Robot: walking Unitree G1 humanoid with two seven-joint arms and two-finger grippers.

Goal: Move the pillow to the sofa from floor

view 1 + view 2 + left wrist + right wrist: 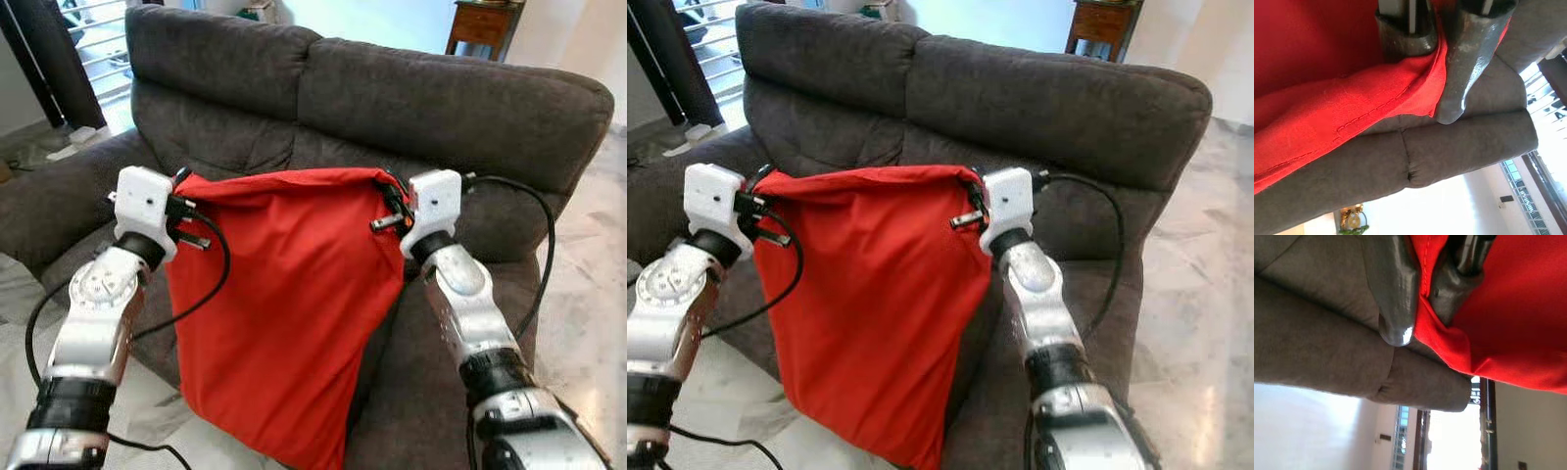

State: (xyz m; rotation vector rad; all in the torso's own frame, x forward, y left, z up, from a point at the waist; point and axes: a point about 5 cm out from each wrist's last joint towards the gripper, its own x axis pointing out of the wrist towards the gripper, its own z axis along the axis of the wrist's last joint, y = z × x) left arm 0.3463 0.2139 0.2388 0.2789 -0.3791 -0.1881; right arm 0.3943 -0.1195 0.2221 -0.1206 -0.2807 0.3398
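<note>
So both arms were doing the work here. The left gripper [184, 223] was clamped down on the upper left corner of the red pillow [279, 313], and in the left wrist view you could see the seam edge squeezed between the two black fingers [1462, 63]. Same deal on the other side: the right gripper [390, 208] was closed on the upper right corner, with a fold of red cloth pinched between its fingers [1396, 289] in the right wrist view. Neither one had any gap to speak of, just fabric in the bite.

The pillow hung between them like a flag, top edge stretched roughly level, the rest drooping down to a point. It was held in front of the grey sofa [470, 108], top edge about level with the middle of the backrest, lower part hanging down past the front of the seat toward the pale floor [588, 294]. I couldn't tell for sure whether the lowest tip cleared the floor or brushed it, since it ran off the bottom of the head view.

My read on progress: the pickup was done and the carry mostly done. What was left was getting it forward over the seat cushion and letting go.

Containers: none in view, nothing to report there. A small wooden side table [485, 24] stood behind the sofa.
</note>
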